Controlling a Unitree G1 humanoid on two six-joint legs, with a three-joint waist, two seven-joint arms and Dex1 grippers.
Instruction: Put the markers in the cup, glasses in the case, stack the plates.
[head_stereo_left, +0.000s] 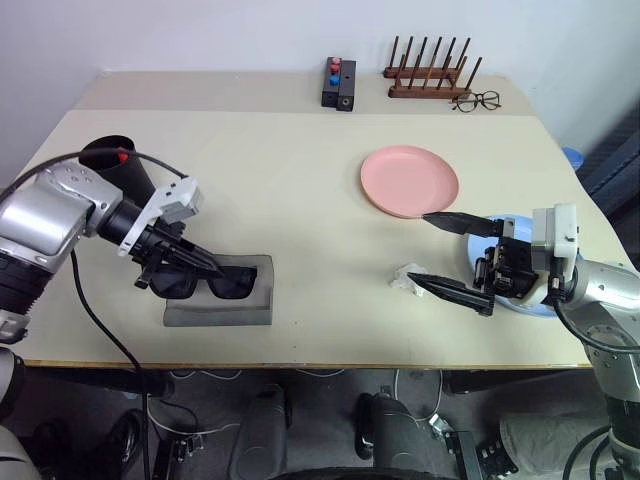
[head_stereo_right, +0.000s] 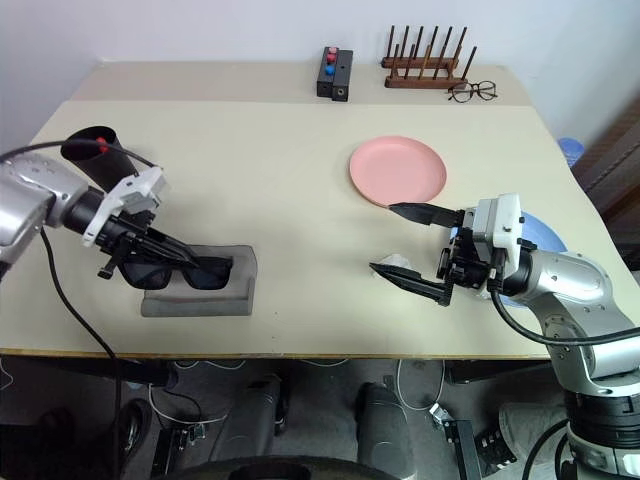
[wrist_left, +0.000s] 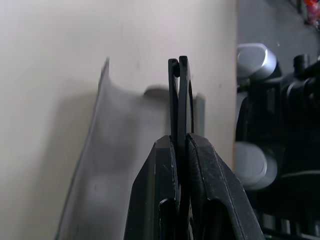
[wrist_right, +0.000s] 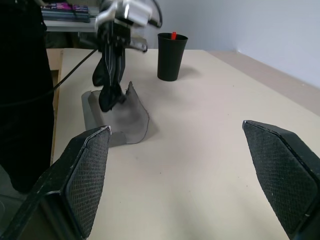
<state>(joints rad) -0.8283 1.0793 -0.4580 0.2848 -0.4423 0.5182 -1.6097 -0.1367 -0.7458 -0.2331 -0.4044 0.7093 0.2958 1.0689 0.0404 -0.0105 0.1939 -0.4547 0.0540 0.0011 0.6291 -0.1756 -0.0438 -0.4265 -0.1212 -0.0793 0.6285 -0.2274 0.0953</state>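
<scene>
From the head camera, the left gripper (head_stereo_left: 205, 262) is clamped on the black glasses (head_stereo_left: 200, 282), which hang over the open grey case (head_stereo_left: 222, 304) near the table's front edge; because the frame sticks out past the case's left side, letting go now could leave the glasses straddling the wall or sliding toward the table edge (head_stereo_left: 300, 362). The cup (head_stereo_left: 118, 168) stands just behind that arm with a red-capped marker (head_stereo_left: 122, 155) showing at its rim, so a careless swing of the wrist could knock it over. The right gripper (head_stereo_left: 455, 258) hangs with fingers wide apart beside the blue plate (head_stereo_left: 530, 303), with the pink plate (head_stereo_left: 410, 180) just beyond; a small white scrap (head_stereo_left: 405, 278) lies below the lower finger and could be dragged along. In the left wrist view, the fingers (wrist_left: 200, 190) pinch only a thin edge of the frame, a hold that looks likely to twist. In the right wrist view, the case's lid (wrist_right: 135, 112) curls upward, and it may spring back against the glasses.
</scene>
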